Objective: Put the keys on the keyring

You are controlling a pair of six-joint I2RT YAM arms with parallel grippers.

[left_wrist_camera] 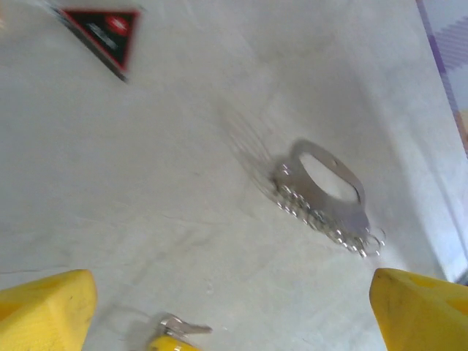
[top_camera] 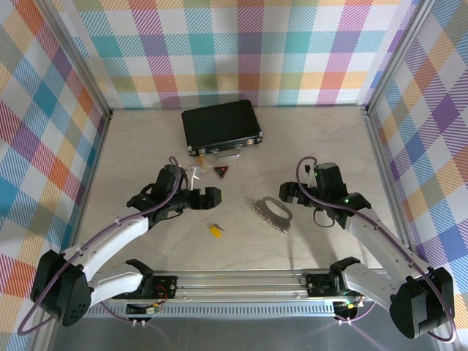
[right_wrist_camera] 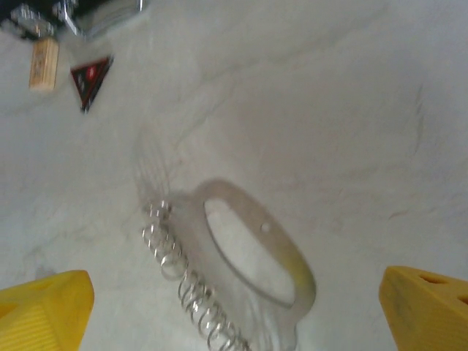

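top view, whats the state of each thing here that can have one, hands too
left hand, open, empty
right hand, open, empty
key, loose on the table, not on the ring
keyring, lying flat on the table, not held
black case, shut, lying flat
triangular tag, lying flat, untouched

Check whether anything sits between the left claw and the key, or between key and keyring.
Nothing visible does: bare tabletop lies between the open left claw and the key, and between the key and the keyring.
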